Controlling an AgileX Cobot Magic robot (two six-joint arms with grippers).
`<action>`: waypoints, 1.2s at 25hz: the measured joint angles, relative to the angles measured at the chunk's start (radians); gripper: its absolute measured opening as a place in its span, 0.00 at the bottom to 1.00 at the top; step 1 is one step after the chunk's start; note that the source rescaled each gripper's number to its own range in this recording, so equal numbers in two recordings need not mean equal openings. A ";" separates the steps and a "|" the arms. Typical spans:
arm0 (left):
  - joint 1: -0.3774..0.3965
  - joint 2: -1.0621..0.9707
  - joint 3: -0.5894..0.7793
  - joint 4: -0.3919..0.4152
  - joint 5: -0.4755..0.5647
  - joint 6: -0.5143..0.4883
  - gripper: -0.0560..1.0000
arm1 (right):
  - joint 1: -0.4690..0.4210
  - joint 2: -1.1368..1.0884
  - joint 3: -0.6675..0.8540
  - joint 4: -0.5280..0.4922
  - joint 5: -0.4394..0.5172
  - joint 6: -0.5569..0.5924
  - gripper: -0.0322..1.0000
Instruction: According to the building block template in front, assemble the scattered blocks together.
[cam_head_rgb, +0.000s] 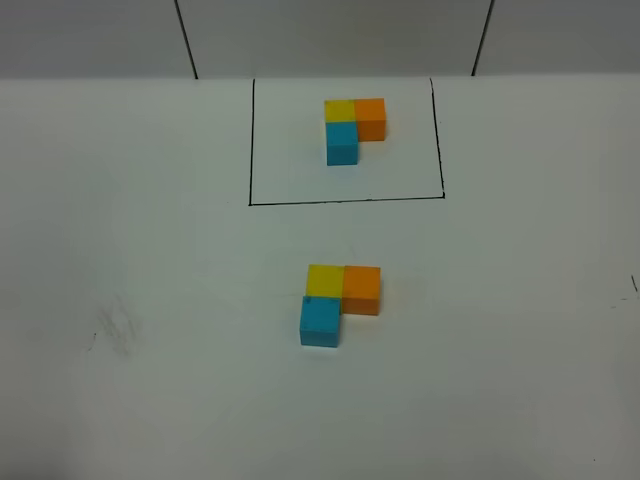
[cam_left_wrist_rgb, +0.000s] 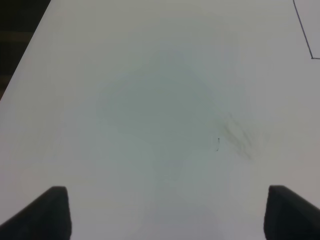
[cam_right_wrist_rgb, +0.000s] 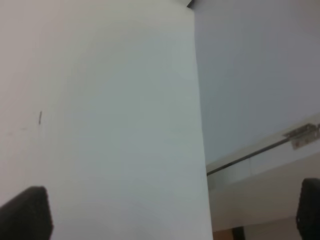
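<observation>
While neither arm shows in the exterior high view, the three scattered blocks (cam_head_rgb: 335, 300) sit joined together near the middle of the white worktop (cam_head_rgb: 150, 250). The yellow cube (cam_head_rgb: 325, 280) forms the corner, the orange cube (cam_head_rgb: 362, 289) touches its right side, and the sky-blue cube (cam_head_rgb: 320, 321) touches its near side, making an L. Farther back, the building block template (cam_head_rgb: 352, 128) lies inside a thin black drawn rectangle (cam_head_rgb: 345, 200), with the same arrangement: yellow at the corner, orange to its right, blue in front.

Seen from the left wrist, the left fingers (cam_left_wrist_rgb: 50, 212) are spread wide apart and hold nothing; only bare worktop with a faint grey smudge (cam_left_wrist_rgb: 237, 137) lies between them, and one corner of the drawn rectangle shows at the far edge of that view. None of the cubes appears there, so they lie well apart from these fingers.

Seen from the right wrist, the right fingers (cam_right_wrist_rgb: 27, 212) are likewise spread and empty, hanging over the worktop's edge (cam_right_wrist_rgb: 200, 125). No cube appears in that view either.
</observation>
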 joint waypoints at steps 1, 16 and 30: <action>0.000 0.000 0.000 0.000 0.000 0.000 0.68 | 0.000 -0.043 0.015 0.004 0.012 0.023 0.99; 0.000 0.000 0.000 0.000 0.000 0.000 0.68 | 0.000 -0.374 0.282 0.143 0.066 0.175 0.97; 0.000 0.000 0.000 0.000 0.000 0.000 0.68 | 0.000 -0.376 0.292 0.160 0.042 0.220 0.65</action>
